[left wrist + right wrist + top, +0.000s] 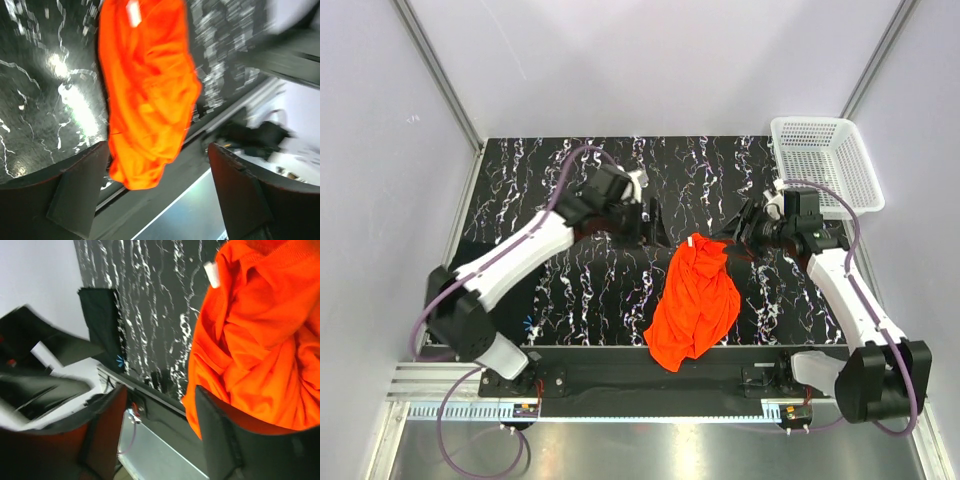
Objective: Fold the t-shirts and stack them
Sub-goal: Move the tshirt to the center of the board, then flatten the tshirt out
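Note:
The vivid orange-red t-shirt [695,300] lies crumpled on the front middle of the marbled mat [590,290], with its white label [695,240] at its far end. My left gripper [653,222] hovers open just behind and left of the shirt. In the left wrist view the shirt [147,95] shows between and beyond the empty fingers [75,190]. My right gripper [740,226] is open just right of the shirt's far end. In the right wrist view the shirt [255,345] lies beside the right finger [220,440]. The black folded t-shirt [102,320] lies at the mat's left edge.
A white mesh basket [825,165] stands at the back right corner, just off the mat. The table's metal front rail [650,375] runs below the shirt's near end. Grey walls enclose the back and sides.

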You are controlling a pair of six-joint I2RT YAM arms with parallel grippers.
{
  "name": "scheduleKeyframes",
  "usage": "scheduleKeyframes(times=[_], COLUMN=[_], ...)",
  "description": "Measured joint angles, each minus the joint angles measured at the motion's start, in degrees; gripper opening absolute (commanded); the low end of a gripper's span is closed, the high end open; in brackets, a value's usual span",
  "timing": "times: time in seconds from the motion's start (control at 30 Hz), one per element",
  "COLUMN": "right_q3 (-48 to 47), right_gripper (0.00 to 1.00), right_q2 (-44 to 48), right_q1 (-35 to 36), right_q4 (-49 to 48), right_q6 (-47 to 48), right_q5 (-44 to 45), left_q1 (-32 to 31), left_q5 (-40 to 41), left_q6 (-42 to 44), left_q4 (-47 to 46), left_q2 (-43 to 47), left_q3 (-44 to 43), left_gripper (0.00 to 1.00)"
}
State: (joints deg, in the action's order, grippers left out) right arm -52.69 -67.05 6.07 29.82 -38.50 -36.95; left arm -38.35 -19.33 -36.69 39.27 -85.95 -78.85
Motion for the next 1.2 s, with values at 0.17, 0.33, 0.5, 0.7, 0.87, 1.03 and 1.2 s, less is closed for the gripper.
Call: scheduleKeyframes(times=[0.17, 0.33, 0.5, 0.7, 0.87, 1.03, 1.2], right_q3=[3.85, 5.9, 5.46, 5.2, 2.91, 0.35, -3.45], right_gripper=[0.57, 0.57, 0.54, 0.51, 0.5, 0.49, 0.17], right_q2=[-0.68, -2.73, -9.38, -14.99, -18.88, -22.77, -27.74], right_q1=[0.04, 0.17, 0.22, 0.04, -0.46, -1.25, -1.46], right_q4=[1.51, 1.33, 0.37, -0.63, -2.6, -4.52, -6.23], right_q6=[2.75, 5.18, 9.03, 12.52, 14.75, 15.69, 15.76], right_q5=[0.72, 4.55, 7.67, 10.95, 12.11, 12.26, 10.67], left_q1=[-2.75, -5.55, -7.26, -7.3, -7.3, -7.3, -6.91], left_q5=[0.35, -0.07, -1.66, -3.21, -3.23, -3.3, -3.34], left_q6=[1.29, 1.07, 0.52, -0.22, -0.31, -0.22, 0.11], left_q4=[-1.2, -6.16, -9.2, -10.32, -10.6, -10.78, -10.78], left_q2=[-7.65, -11.67, -16.24, -23.04, -25.66, -26.69, -26.67], left_q3=[1.68, 2.54, 2.27, 0.63, 0.42, -0.33, -0.94], left_gripper=[0.71, 0.7, 0.64, 0.6, 0.49, 0.28, 0.0])
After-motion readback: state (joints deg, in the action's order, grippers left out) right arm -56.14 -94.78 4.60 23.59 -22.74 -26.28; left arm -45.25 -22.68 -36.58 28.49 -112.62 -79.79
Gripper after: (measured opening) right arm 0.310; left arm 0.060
